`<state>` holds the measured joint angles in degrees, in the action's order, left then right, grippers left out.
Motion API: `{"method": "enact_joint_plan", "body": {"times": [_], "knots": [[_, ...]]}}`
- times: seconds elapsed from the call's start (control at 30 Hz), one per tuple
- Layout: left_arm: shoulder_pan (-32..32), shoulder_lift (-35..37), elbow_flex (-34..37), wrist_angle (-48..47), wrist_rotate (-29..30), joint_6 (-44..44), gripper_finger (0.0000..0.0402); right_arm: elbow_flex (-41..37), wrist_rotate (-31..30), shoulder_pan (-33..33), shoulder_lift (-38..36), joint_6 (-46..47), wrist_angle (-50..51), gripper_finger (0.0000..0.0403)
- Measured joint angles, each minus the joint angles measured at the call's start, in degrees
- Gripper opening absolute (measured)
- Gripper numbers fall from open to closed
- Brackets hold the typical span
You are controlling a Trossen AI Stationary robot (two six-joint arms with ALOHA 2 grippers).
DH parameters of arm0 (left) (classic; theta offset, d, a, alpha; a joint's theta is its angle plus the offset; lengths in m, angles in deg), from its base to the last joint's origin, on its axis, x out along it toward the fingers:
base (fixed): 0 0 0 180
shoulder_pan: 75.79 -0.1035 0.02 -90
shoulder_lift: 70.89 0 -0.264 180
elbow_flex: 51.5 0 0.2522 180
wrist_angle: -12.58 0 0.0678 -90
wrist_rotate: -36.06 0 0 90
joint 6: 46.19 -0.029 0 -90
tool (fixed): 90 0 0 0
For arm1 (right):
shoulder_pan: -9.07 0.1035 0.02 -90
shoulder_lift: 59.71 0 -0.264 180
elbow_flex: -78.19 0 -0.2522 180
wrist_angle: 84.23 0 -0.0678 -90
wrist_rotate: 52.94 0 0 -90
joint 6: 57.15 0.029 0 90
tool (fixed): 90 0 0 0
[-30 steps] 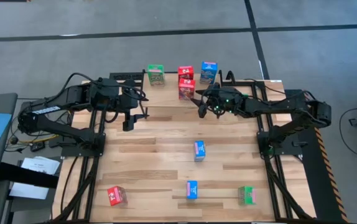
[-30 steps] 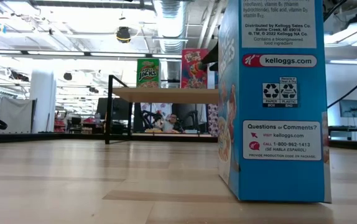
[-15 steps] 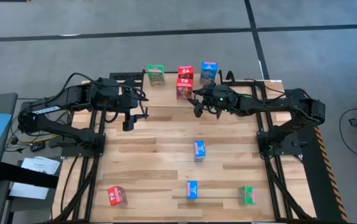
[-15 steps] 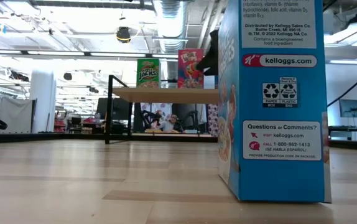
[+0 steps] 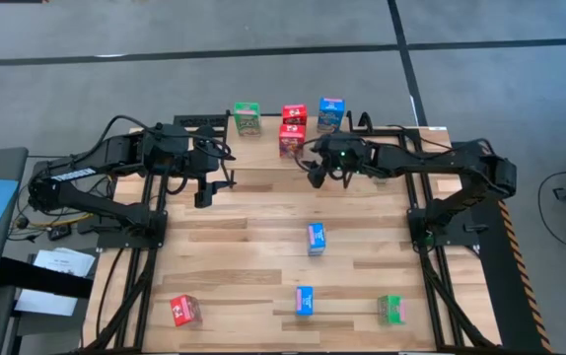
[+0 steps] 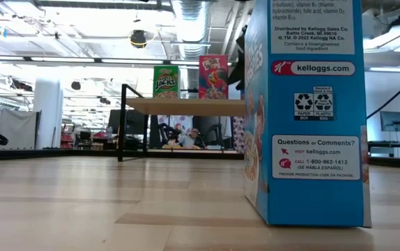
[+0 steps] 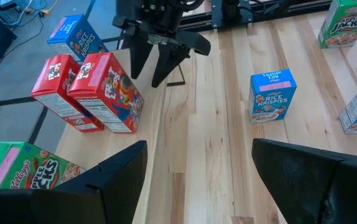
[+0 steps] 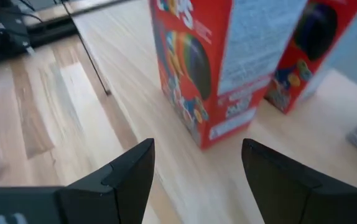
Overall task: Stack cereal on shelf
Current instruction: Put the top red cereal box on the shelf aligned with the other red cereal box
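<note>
Shelf (image 5: 283, 133): at the counter's (image 5: 244, 217) far edge; carries 4 boxes: green (image 5: 247, 118), blue (image 5: 330, 113), 2 red (image 5: 292, 129)
Right gripper (image 5: 316, 170): just off the nearer red box; fingers (image 8: 122, 171) spread apart, holding nothing
Left gripper (image 5: 202, 193): over the counter's left side; fingers wide, holding nothing
Counter boxes: 2 blue (image 5: 317, 238), 1 red (image 5: 184, 311), 1 green (image 5: 391, 310), all upright, well apart

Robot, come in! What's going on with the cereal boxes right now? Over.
Right gripper open, empty, beside front red box on shelf. Left gripper open, waiting. Four boxes shelved, four on table. Nothing blocking.
</note>
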<state>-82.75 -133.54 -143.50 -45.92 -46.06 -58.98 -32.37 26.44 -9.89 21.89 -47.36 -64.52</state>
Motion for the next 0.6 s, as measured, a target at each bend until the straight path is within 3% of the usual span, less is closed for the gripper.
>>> {"method": "enact_joint_plan", "body": {"times": [0.2, 0.6], "knots": [[0.0, 0.0, 0.0, 0.0, 0.0, 0.0, 0.0279, 4.4, 0.0, 2.0, 0.0, 1.3, 7.3, 0.0266], [0.0, 0.0, 0.0, 0.0, 0.0, 0.0, 0.0279, 7.8, 0.3, 7.3, 0.2, -1.9, 4.1, 0.0266]]}}
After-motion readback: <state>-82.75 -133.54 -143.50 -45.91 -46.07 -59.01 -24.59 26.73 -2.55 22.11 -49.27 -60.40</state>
